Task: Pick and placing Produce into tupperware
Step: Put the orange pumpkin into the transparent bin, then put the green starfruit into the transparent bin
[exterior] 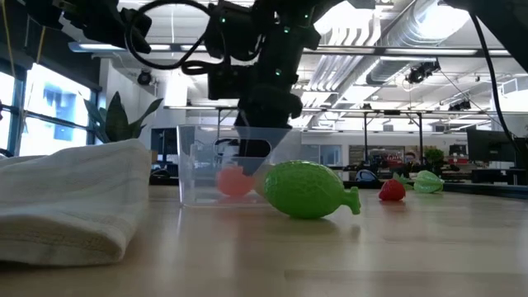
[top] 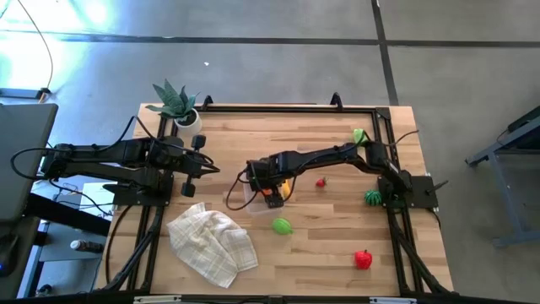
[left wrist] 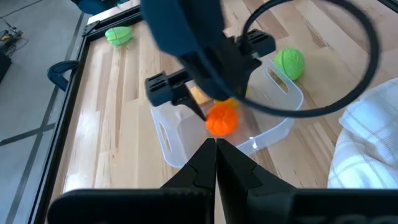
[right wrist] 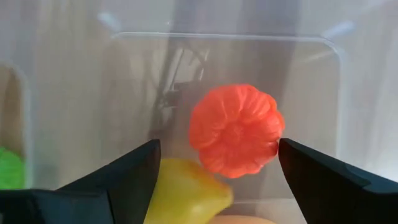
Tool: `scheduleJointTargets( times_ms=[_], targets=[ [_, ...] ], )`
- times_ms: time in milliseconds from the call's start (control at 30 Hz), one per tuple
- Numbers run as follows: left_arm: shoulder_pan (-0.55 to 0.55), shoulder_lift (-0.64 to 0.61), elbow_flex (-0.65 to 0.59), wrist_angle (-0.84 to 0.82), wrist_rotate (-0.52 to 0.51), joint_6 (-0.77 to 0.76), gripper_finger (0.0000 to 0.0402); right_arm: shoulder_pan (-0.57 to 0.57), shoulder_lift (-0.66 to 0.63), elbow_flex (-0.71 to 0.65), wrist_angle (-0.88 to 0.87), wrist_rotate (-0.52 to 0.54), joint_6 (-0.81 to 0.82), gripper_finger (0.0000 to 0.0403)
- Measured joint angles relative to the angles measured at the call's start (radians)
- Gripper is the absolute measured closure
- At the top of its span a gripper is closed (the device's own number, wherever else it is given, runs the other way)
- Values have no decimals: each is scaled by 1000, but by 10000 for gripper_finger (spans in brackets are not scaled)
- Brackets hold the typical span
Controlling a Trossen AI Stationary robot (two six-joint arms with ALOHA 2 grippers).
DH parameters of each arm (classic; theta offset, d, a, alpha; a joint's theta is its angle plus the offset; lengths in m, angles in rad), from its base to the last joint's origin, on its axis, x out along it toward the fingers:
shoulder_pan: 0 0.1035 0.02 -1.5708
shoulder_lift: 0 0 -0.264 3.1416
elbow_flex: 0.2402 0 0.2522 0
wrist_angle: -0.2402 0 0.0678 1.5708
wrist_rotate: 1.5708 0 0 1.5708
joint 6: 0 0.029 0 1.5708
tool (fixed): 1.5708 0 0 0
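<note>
Hovering open-fingered right gripper [right wrist: 214, 165] over tupperware [right wrist: 186, 56]

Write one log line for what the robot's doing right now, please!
right pincer: open over tupperware | orange fruit: in tub, not gripped | left pincer: shut, waiting beside | green fruit: on table

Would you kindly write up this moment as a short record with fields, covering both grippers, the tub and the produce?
right gripper: open, over the tupperware, holding nothing
left gripper: shut, empty, waiting at the table's left
in tupperware: orange fruit, yellow piece
on table outside tub: green fruit beside the tub, red pepper, small red piece, dark green piece, light green piece
other: cloth, potted plant
</note>
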Motion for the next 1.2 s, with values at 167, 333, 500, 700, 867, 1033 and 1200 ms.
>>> scheduleJointTargets(
  times_ms=[167,333,500,700,867,1033,1200],
  targets=[
    [0,0,0,0,0,0,399,28,0,0,6,3,6,86],
    [0,0,0,0,0,0,399,20,0,0,19,46,28,86],
    [0,0,0,0,0,0,399,-24,0,0,20,50,61,86],
    [0,0,0,0,0,0,399,-50,0,0,22,19,61,86],
    [0,0,0,0,0,0,399,-45,0,0,32,-10,54,86],
    [0,0,0,0,0,0,399,-45,0,11,-16,0,43,86],
    [0,0,0,0,0,0,399,-37,0,97,-90,24,4,86]
  ],
)
